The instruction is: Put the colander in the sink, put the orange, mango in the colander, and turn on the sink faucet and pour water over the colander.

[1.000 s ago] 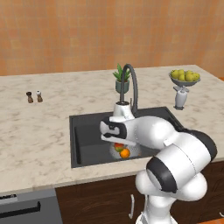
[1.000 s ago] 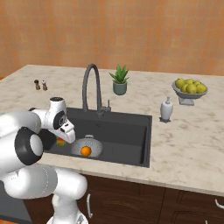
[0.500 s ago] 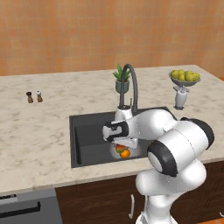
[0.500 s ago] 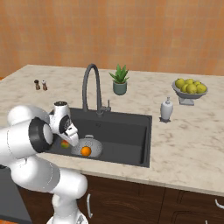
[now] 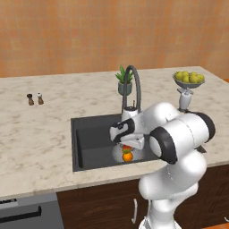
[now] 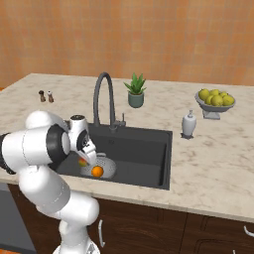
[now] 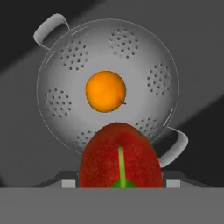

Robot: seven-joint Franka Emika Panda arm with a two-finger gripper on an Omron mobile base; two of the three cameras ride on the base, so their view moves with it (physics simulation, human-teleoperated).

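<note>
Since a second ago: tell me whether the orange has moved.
No. The orange lies in the middle of the colander, at the same spot in front of the sink faucet.

In the hand view the mango [image 7: 119, 155] stands in front of the near rim of the colander [image 7: 65, 105], and its own lower end is cut off at the bottom. From the left base, the arm hides the back part of the colander and the sink's [image 5: 89, 134] right half. The claw's fingertips can be made out in the hand view, on either side of the mango.
</note>
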